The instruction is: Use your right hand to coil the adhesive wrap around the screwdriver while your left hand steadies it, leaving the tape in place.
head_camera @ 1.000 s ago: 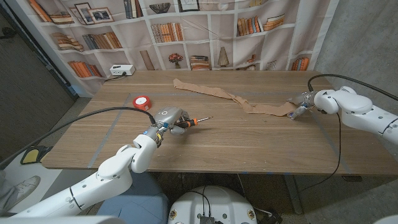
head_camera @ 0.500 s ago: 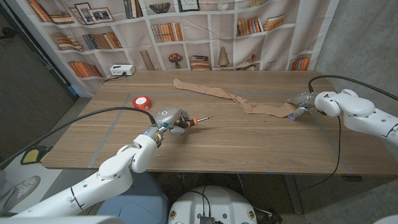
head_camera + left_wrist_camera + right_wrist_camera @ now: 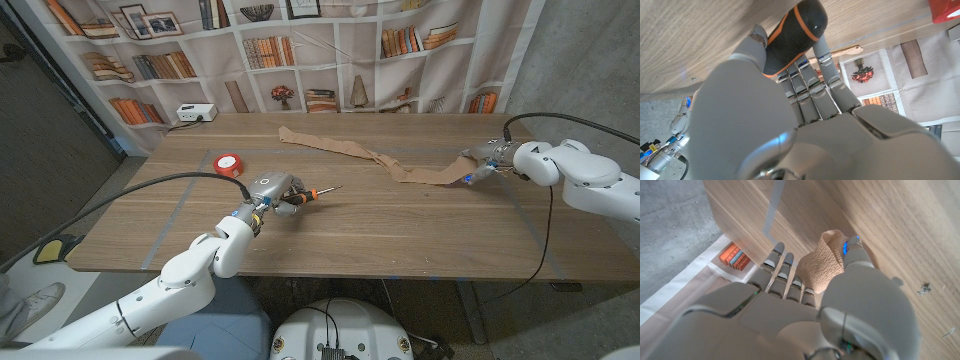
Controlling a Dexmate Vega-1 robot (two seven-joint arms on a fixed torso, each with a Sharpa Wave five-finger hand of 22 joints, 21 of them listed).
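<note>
Over the table (image 3: 400, 225) in the head view: left hand (image 3: 273, 190) clenched around the screwdriver (image 3: 312, 194), handle buried in the grip, shaft jutting out just above the wood toward the table's middle. Tan adhesive wrap (image 3: 370, 156) stretched loose across the far half, one end inside the partly open right hand (image 3: 487, 160) near the right edge, well apart from the tool. Red tape roll (image 3: 230, 163) lying beside the left arm, untouched. Step in hand, by judgement: closing the right hand on the wrap's end. Best done by making the pinch firm without snagging the slack, with the tool held level and unmoving.

From the left wrist view: fingers (image 3: 812, 90) curled tight on the black-and-orange screwdriver handle (image 3: 792, 35), table above.

From the right wrist view: thumb and fingers partly open around a bunched end of the wrap (image 3: 822, 262), not yet gripped.
</note>
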